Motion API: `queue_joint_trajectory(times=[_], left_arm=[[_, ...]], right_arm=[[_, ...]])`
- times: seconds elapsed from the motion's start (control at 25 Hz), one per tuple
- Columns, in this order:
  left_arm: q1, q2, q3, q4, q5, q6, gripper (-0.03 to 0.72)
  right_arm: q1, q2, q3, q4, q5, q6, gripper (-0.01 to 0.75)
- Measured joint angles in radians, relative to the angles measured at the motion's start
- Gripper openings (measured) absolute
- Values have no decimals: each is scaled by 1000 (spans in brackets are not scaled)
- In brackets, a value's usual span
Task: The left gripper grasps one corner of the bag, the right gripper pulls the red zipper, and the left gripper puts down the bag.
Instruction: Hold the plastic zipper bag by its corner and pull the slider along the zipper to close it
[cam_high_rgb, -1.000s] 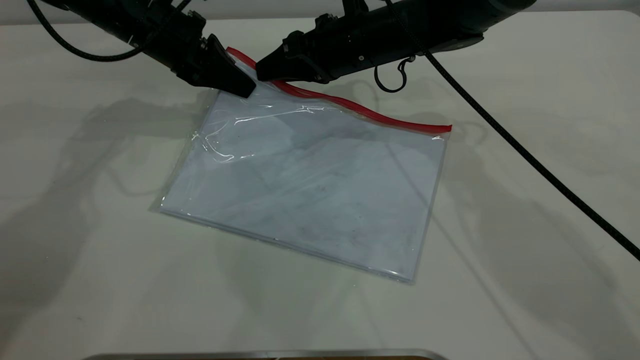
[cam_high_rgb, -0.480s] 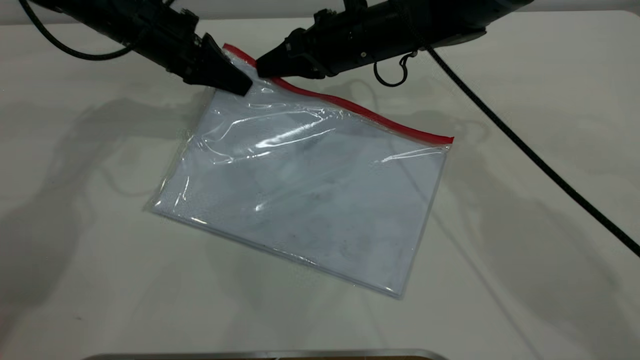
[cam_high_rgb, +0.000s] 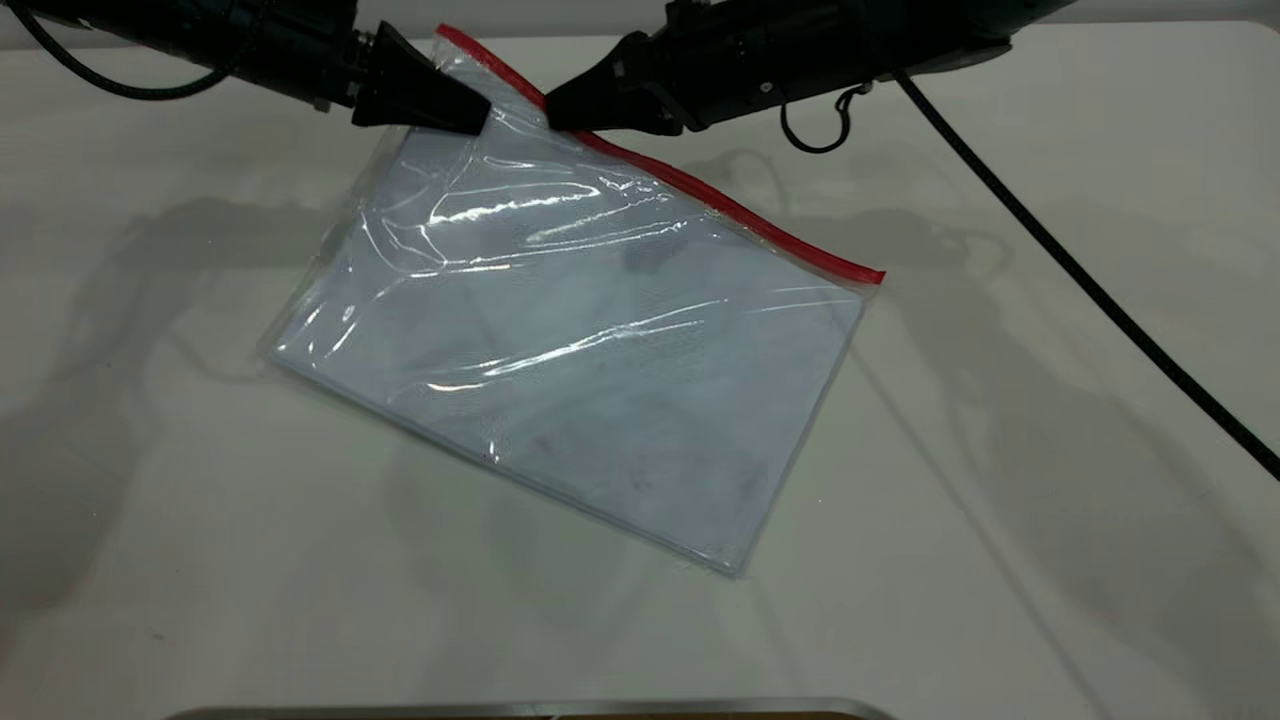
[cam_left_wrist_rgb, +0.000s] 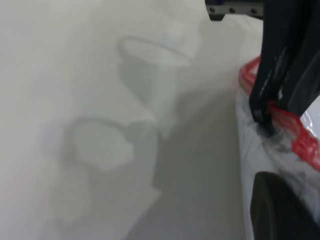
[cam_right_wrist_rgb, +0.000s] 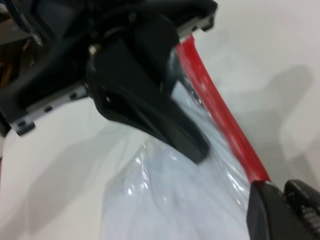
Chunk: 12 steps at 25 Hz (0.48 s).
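The bag (cam_high_rgb: 600, 350) is a clear pouch with pale sheets inside, lying askew on the white table. Its far corner (cam_high_rgb: 455, 45) is lifted off the table. My left gripper (cam_high_rgb: 478, 118) is shut on the plastic just below that corner. My right gripper (cam_high_rgb: 553, 108) is shut on the red zipper (cam_high_rgb: 740, 215) close beside it; the slider tab is hidden in its jaws. In the right wrist view the red zipper (cam_right_wrist_rgb: 220, 115) runs into my right gripper (cam_right_wrist_rgb: 272, 210), with the left gripper (cam_right_wrist_rgb: 165, 120) beyond. In the left wrist view the right gripper (cam_left_wrist_rgb: 267, 117) pinches the zipper (cam_left_wrist_rgb: 305, 145).
The right arm's long black cable (cam_high_rgb: 1100, 300) crosses the table at the right. Its ring-hook (cam_high_rgb: 815, 130) dangles above the far edge. A metal rim (cam_high_rgb: 530, 708) shows at the near edge. The bag's near corner (cam_high_rgb: 735, 565) rests on the table.
Both grippers have risen and moved toward the far side, lifting the bag's corner. The bag has tilted up and its near end has slid left. The right gripper has shifted slightly right.
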Motion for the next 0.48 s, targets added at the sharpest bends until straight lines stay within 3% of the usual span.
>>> queue_joint_trajectory(times=[0.48], left_arm=[[21, 2, 1, -72, 1, 50, 52]], right_arm=[[-63, -11, -4, -316, -12, 24, 37]])
